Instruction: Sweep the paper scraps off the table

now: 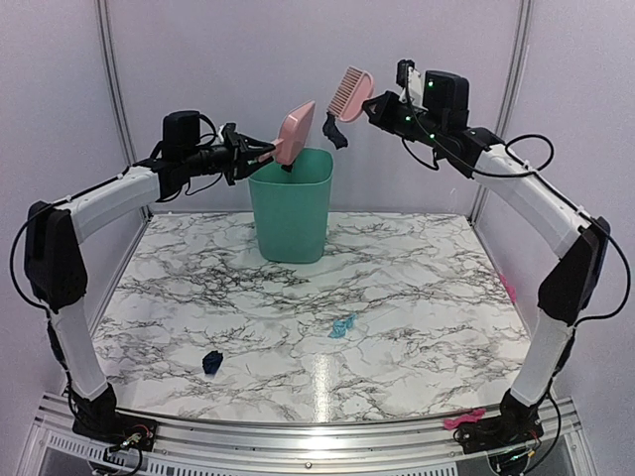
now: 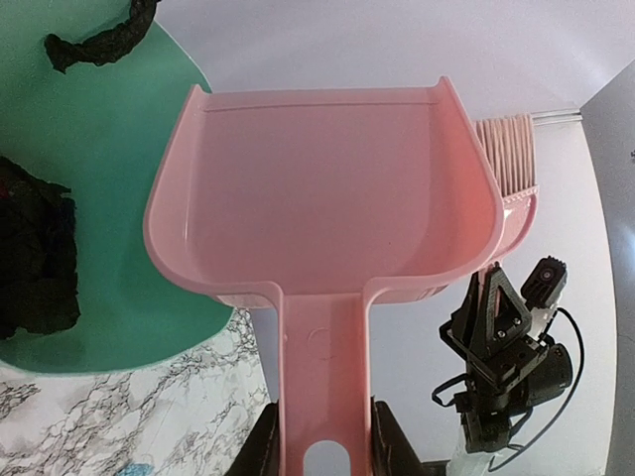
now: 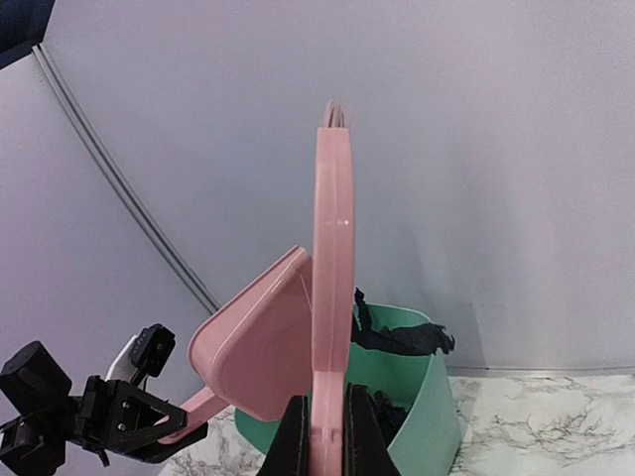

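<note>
My left gripper (image 1: 260, 151) (image 2: 322, 426) is shut on the handle of the pink dustpan (image 1: 295, 132) (image 2: 327, 198), which is tipped up over the green bin (image 1: 291, 203). The pan's inside looks bare. My right gripper (image 1: 375, 104) (image 3: 323, 421) is shut on the pink brush (image 1: 351, 91) (image 3: 332, 297), held high beside the pan. A black paper scrap (image 1: 335, 132) (image 3: 402, 339) is in the air above the bin's mouth. More black scraps (image 2: 35, 258) lie inside the bin. On the table (image 1: 417, 278) lie a dark navy scrap (image 1: 211, 362) and a light-blue scrap (image 1: 342, 325).
The bin stands at the back middle of the marble top, close to the rear wall. A small pink thing (image 1: 508, 288) lies at the table's right edge and another pink piece (image 1: 464, 418) sits by the right arm's base on the front rail.
</note>
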{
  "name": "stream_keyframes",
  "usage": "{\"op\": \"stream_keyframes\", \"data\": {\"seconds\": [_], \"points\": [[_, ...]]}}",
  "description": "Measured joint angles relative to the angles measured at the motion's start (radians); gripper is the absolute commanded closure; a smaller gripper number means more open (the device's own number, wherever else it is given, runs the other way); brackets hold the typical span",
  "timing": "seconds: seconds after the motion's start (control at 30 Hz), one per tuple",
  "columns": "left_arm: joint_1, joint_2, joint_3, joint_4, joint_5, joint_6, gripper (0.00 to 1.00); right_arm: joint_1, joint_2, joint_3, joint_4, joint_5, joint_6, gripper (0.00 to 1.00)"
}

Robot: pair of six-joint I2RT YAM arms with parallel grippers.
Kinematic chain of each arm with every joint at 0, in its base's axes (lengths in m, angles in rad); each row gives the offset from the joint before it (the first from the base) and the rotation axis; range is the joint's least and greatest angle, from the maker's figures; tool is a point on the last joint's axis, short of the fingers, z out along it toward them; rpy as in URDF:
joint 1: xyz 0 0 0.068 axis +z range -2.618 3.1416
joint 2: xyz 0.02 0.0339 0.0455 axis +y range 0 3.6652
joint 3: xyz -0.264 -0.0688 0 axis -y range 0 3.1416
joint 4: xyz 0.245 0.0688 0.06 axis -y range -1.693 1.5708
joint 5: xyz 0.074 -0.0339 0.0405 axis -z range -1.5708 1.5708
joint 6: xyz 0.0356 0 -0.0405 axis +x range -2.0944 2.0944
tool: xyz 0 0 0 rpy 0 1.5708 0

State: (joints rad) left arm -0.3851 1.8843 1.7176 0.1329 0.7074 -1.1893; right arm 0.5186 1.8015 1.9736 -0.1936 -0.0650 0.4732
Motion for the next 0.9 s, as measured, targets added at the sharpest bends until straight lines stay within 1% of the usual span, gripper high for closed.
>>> {"op": "stream_keyframes", "data": {"seconds": [0.2,0.4,0.53,0.67,0.73,0.9], "points": [[0.01,-0.133,-0.098,-0.01,-0.079,0.033,1.0,0.008,0.159,0.105,0.022,-0.095,0.057,1.0],[0.031,-0.278,-0.107,-0.112,-0.161,0.173,1.0,0.029,0.309,0.188,0.011,-0.171,0.089,1.0],[0.036,-0.346,-0.122,-0.15,-0.193,0.255,1.0,0.058,0.349,0.237,0.005,-0.2,0.091,1.0],[0.035,-0.372,-0.162,-0.172,-0.194,0.313,1.0,0.073,0.33,0.246,-0.008,-0.185,0.077,1.0],[0.033,-0.372,-0.186,-0.192,-0.195,0.34,1.0,0.073,0.281,0.185,-0.009,-0.164,0.064,1.0],[0.019,-0.369,-0.223,-0.233,-0.208,0.393,1.0,0.043,0.087,-0.097,0.004,-0.145,0.044,1.0]]}}
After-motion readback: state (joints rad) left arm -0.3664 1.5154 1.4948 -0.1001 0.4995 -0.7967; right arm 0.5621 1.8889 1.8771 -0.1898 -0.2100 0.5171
